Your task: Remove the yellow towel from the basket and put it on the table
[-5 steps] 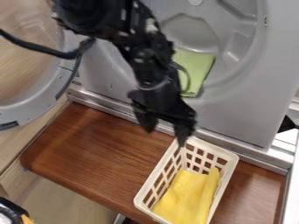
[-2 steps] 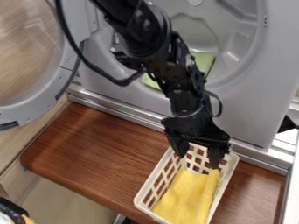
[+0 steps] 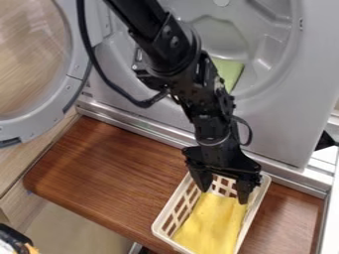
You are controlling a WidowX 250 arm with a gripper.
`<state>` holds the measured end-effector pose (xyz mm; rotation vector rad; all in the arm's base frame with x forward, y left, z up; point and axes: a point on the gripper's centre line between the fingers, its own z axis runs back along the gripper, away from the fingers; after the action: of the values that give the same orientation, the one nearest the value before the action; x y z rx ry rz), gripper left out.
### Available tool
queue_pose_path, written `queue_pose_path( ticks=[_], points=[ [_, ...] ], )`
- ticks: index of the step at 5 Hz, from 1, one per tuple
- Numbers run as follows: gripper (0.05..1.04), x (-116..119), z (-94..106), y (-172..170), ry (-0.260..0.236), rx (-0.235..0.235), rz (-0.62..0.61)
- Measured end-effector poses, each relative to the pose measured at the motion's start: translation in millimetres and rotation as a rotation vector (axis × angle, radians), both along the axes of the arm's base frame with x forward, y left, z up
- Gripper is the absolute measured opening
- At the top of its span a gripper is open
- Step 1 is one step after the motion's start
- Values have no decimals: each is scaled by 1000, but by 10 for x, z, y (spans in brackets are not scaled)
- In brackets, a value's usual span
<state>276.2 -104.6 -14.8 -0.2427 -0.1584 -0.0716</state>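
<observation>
The gripper (image 3: 224, 194) has its fingers spread apart, pointing down inside the basket (image 3: 156, 227) — at the upper end of the yellow towel (image 3: 210, 224); I can't tell if they touch it. The towel lies in the basket, & this one stands on the brown wooden table (image 3: 109, 173). Behind is a grey machine (image 3: 278, 131) w/ a green cloth (image 3: 229, 71) in its round recess — its round door (image 3: 74, 89) is open at the L side of the view.

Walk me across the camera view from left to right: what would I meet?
Open round door → pale basket with the yellow towel in it → small black piece near the right edge.
</observation>
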Motion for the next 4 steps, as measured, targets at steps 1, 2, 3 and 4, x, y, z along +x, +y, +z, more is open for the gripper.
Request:
queue_pose_path(
  ticks=[1,2,3,4],
  points=[
    [999,17,-5,-18,-3,-25,17],
    [999,2,-109,-37,32,-33,30],
    [999,-10,-159,-33,52,-42,50],
    [999,-2,-209,-34,70,-38,57]
  ],
)
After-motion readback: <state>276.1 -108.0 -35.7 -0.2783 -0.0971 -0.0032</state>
